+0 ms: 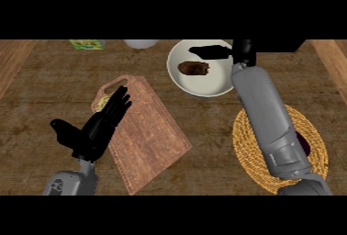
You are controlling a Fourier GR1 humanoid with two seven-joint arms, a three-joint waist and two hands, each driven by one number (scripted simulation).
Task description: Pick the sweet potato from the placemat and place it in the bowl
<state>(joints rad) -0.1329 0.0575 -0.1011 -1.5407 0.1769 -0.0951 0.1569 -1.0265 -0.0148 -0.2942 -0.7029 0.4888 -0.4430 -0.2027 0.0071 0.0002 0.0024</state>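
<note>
One sweet potato (194, 68) in one bowl (177, 78); one placemat (247, 137).

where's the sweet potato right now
In the head view the sweet potato lies inside the bowl at upper right of centre, just left of the right hand.
</note>
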